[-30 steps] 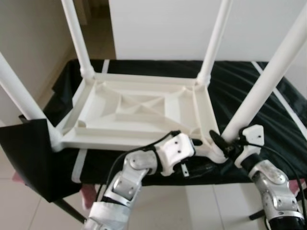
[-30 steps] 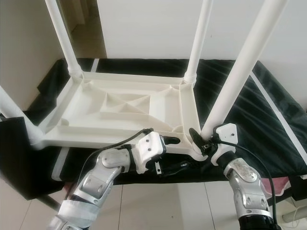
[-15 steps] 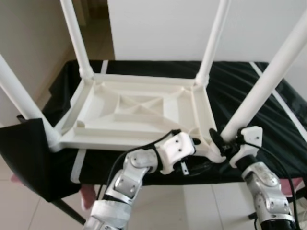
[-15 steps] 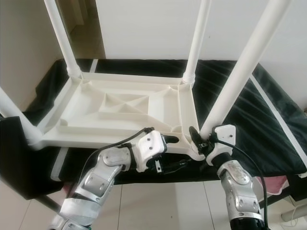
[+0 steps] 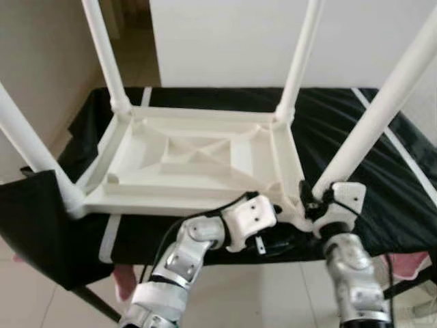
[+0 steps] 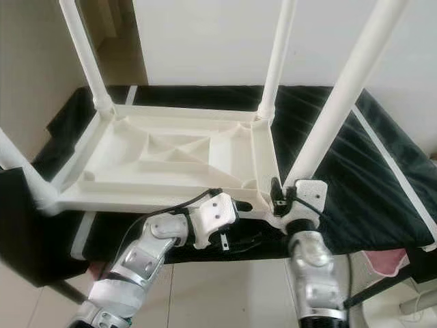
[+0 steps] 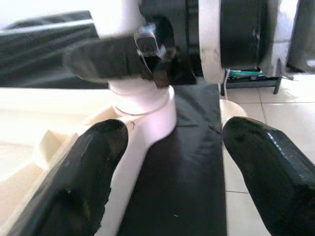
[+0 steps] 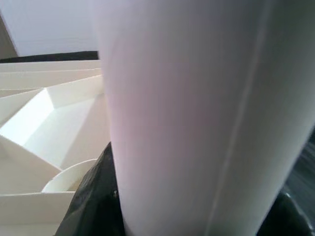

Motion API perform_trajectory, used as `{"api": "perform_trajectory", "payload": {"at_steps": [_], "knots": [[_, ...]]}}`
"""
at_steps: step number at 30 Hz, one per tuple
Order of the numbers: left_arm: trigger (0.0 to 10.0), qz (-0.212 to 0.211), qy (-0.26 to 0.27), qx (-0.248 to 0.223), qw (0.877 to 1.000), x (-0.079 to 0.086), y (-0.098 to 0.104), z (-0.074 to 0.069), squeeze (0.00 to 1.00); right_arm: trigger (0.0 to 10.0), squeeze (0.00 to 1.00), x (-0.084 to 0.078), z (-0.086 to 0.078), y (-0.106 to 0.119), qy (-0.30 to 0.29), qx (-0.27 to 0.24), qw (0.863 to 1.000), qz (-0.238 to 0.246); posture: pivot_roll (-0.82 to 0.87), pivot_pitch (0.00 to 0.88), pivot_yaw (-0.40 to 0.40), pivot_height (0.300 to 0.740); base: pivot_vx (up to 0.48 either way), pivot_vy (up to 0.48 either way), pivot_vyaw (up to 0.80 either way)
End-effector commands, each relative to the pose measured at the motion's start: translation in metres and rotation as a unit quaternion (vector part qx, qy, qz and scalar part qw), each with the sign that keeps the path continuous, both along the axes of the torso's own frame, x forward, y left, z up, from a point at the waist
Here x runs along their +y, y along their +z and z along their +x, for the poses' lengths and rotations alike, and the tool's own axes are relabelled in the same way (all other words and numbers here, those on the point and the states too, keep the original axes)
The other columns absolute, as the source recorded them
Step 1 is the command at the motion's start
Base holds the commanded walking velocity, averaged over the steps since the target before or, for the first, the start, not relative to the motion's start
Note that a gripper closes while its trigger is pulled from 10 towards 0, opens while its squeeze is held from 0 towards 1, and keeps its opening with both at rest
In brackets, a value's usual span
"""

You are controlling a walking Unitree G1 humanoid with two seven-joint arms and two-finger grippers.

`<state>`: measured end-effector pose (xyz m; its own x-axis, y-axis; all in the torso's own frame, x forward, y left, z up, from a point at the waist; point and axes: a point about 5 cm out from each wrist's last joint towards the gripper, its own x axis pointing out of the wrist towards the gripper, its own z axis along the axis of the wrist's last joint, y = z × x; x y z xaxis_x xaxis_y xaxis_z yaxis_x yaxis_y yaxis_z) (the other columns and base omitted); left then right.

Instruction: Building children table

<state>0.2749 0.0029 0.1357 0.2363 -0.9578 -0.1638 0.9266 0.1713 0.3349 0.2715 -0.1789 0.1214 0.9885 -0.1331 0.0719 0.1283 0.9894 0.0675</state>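
A white plastic children's table (image 5: 179, 200) lies upside down on a black cloth (image 5: 355, 164), with its legs standing up. The near right leg (image 5: 372, 119) sits in the front right corner socket (image 7: 147, 115). My right gripper (image 5: 315, 203) is at that leg's base, its black fingers (image 8: 93, 196) on either side and shut on the leg. My left gripper (image 7: 172, 162) is open just in front of the same corner, at the table's front rim. Its two fingertips (image 7: 91, 182) stand wide apart, with the socket beyond them.
The far right leg (image 5: 297, 65), far left leg (image 5: 102, 55) and near left leg (image 5: 31, 147) rise around the work area. The cloth-covered surface ends just before my arms, above pale floor tiles (image 5: 273, 294). A pink object (image 5: 413, 263) lies low on the right.
My right forearm has swung inward to stand more directly below the leg, and the gripper stays at the leg's base. The left arm has hardly moved. The camera shifted slightly.
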Motion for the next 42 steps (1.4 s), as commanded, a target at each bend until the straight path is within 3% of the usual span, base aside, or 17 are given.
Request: {"api": "perform_trajectory", "payload": {"at_steps": [1, 2, 6, 7, 17, 24, 27, 28, 29, 30, 31, 42], "knots": [[10.0, -0.029, 0.125, -0.032, 0.991, 0.005, 0.001, 0.013, 0.0, 10.0, 0.0, -0.003, -0.004, -0.017, -0.031, 0.046, 0.998, 0.009, -0.11, 0.003, -0.001, 0.74, 0.0, 0.0, 0.0], [10.0, -0.029, 0.125, -0.032, 0.991, 0.005, 0.001, 0.013, 0.0, 10.0, 0.0, -0.003, -0.004, -0.017, -0.031, 0.046, 0.998, 0.009, -0.11, 0.003, -0.001, 0.74, 0.0, 0.0, 0.0], [10.0, -0.045, 0.113, -0.037, 0.992, 0.006, 0.001, 0.012, 0.0, 10.0, 0.0, 0.001, -0.01, -0.033, -0.153, 0.11, 0.982, 0.031, -0.1, 0.003, -0.004, 0.74, 0.0, 0.0, 0.0], [10.0, -0.046, 0.116, -0.041, 0.991, 0.007, 0.002, 0.012, 0.0, 10.0, 0.0, 0.008, -0.009, -0.037, -0.152, 0.116, 0.981, 0.039, -0.1, 0.002, -0.008, 0.74, 0.0, 0.0, 0.0], [10.0, -0.053, 0.105, -0.038, 0.992, 0.006, 0.003, 0.013, 0.0, 10.0, 0.0, 0.009, -0.007, -0.03, -0.152, 0.098, 0.983, 0.045, -0.09, 0.0, -0.01, 0.74, 0.0, 0.0, 0.0], [10.0, -0.059, 0.096, -0.031, 0.993, 0.008, 0.003, 0.013, 0.0, 10.0, 0.0, 0.021, -0.004, -0.022, -0.103, 0.065, 0.991, 0.045, -0.08, 0.0, -0.012, 0.74, 0.0, 0.0, 0.0], [10.0, -0.061, 0.095, -0.028, 0.993, 0.008, 0.004, 0.013, 0.0, 10.0, 0.04, 0.023, -0.003, -0.021, -0.099, 0.063, 0.992, 0.043, -0.07, 0.0, -0.01, 0.74, 0.0, 0.0, 0.0], [10.0, -0.06, 0.094, -0.029, 0.993, 0.008, 0.004, 0.014, 0.0, 10.0, 0.13, 0.024, -0.003, -0.02, -0.093, 0.059, 0.993, 0.044, -0.07, 0.0, -0.009, 0.74, 0.0, 0.0, 0.0], [10.0, -0.06, 0.094, -0.029, 0.993, 0.008, 0.004, 0.014, 0.0, 10.0, 0.13, 0.024, -0.003, -0.02, -0.093, 0.059, 0.993, 0.044, -0.07, 0.0, -0.009, 0.74, 0.0, 0.0, 0.0], [10.0, -0.057, 0.087, -0.023, 0.994, 0.009, 0.003, 0.013, 0.0, 10.0, 0.49, 0.024, -0.002, -0.02, -0.092, 0.057, 0.993, 0.046, -0.07, 0.0, -0.008, 0.74, 0.0, 0.0, 0.0], [10.0, -0.056, 0.083, -0.017, 0.995, 0.01, 0.002, 0.013, 0.0, 10.0, 1.0, 0.024, -0.002, -0.019, -0.088, 0.05, 0.994, 0.051, -0.07, 0.0, -0.008, 0.74, 0.0, 0.0, 0.0], [10.0, -0.05, 0.069, -0.004, 0.996, 0.014, -0.002, 0.009, 0.0, 10.0, 1.0, 0.017, -0.001, -0.014, -0.074, 0.029, 0.996, 0.039, -0.07, 0.0, -0.004, 0.74, 0.0, 0.0, 0.0]]}}
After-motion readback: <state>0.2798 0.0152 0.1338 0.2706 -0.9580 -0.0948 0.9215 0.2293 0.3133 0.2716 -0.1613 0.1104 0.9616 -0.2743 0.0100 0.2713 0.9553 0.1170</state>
